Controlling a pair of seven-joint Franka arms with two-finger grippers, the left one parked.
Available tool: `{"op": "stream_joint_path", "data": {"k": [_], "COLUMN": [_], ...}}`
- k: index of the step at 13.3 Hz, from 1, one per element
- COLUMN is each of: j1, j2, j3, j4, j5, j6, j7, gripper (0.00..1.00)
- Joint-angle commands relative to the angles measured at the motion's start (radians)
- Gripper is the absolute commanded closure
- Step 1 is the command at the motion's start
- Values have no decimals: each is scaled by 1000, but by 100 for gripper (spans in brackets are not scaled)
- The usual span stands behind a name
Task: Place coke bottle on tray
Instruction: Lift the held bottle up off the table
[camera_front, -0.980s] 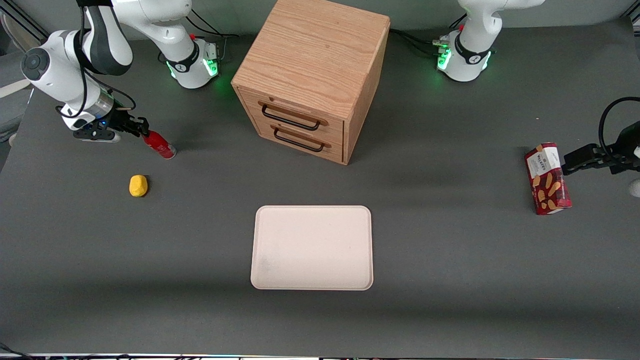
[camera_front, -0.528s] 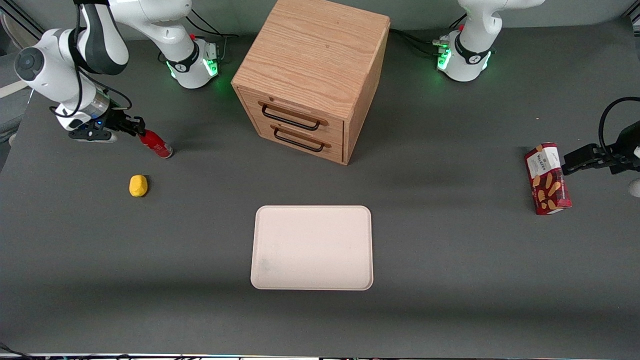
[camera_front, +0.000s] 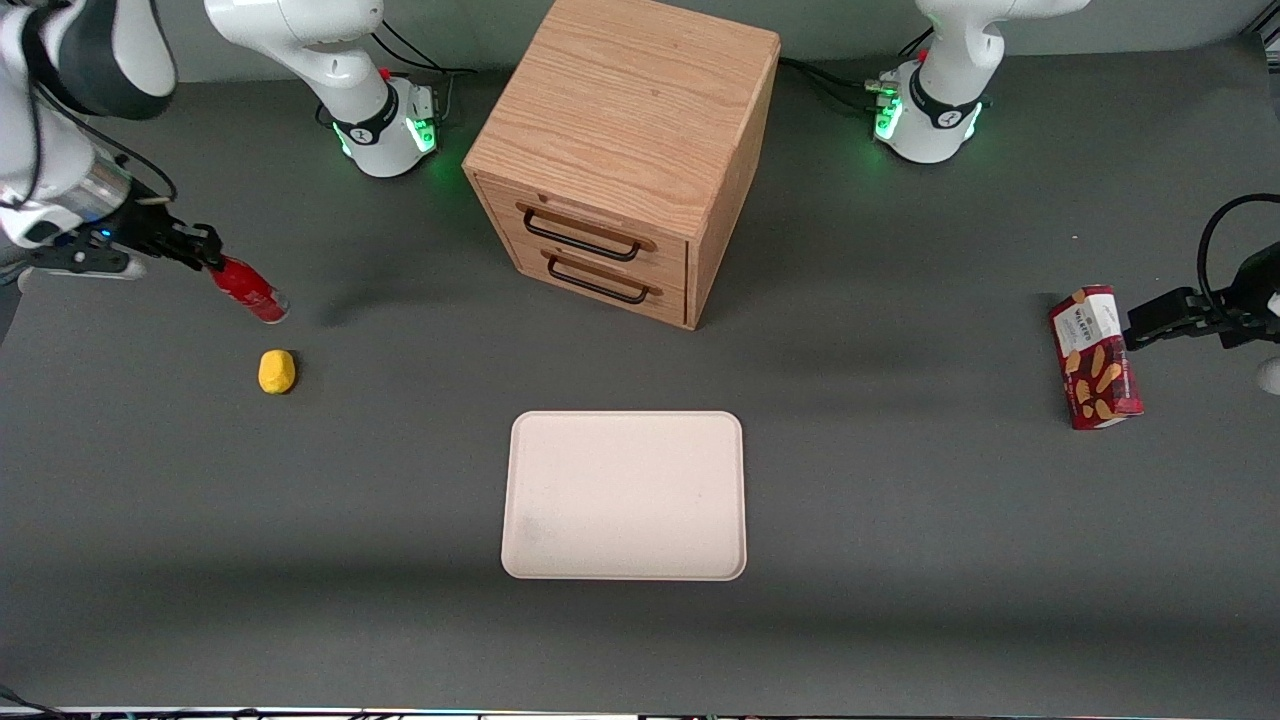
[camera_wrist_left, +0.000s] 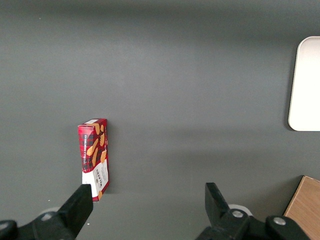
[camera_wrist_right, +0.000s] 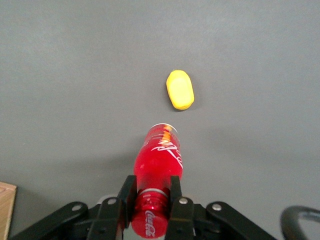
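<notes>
Gripper (camera_front: 212, 264) w/ bottle (camera_front: 249, 290) now farther from tray (camera_front: 625, 495), lifted; jaws clamp neck, base slanting downward.

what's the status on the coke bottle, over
Gripper shut on coke bottle near its cap, above the table at the working arm's end. Tray bare, bottle not yet there. Yellow lump sits nearby; path looks open.

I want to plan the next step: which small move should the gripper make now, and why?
Probably carry it toward the tray. The gripper is shut on the neck of the coke bottle, held above the table near the yellow lump, and the tray lies bare, nearer the front camera.
</notes>
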Motion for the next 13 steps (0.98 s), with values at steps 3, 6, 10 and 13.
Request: {"op": "stream_joint_path", "data": {"k": [3, 6, 10, 13], "j1": [6, 15, 18, 29], "j2": [16, 17, 55, 202], "j3": [9, 9, 9, 51], "j4": [288, 420, 534, 670], "j5": [36, 42, 72, 123], "j6": [-312, -450, -534, -538], "j7": [-15, -32, -35, -32], "gripper": [100, 100, 100, 100]}}
